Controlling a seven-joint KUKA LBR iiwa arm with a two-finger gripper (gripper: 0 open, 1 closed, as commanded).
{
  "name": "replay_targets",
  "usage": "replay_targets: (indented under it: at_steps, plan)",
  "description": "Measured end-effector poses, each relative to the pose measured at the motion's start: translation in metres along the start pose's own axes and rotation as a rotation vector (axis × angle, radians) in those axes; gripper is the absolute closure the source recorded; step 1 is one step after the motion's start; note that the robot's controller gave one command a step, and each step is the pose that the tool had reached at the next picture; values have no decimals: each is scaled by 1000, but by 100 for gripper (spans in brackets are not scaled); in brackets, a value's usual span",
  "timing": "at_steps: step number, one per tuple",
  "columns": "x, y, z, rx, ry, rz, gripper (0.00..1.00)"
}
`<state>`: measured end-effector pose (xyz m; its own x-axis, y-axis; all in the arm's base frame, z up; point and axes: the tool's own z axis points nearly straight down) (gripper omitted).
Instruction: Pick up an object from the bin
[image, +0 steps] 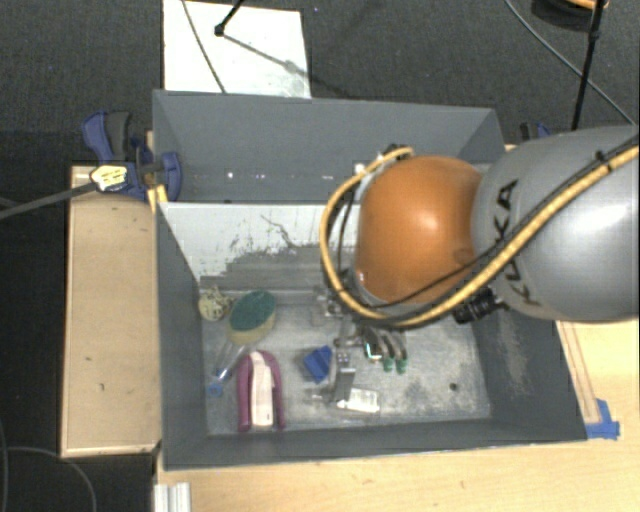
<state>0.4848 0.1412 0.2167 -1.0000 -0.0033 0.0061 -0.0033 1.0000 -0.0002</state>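
Observation:
My gripper reaches down from under the arm's orange cover to the bin floor, right of the middle. A small blue block lies just to its left, close to it. At its tip, toward the bin's front wall, a small white flat piece rests on the floor. Whether the gripper touches either one I cannot tell. Nothing is visibly held.
A purple and pink bottle lies at the front left. Behind it sit a round green sponge and a small beige lump. A thin blue-tipped stick lies by the left wall. The arm covers the bin's right rear.

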Motion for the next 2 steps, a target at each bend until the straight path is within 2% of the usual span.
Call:
replay_targets:
  at_steps: [1, 2]
  plan:
    - [-24, -38, 61, 2, -3, -42, 0]
    - [-11, -36, 144, -1, -4, 41, 0]
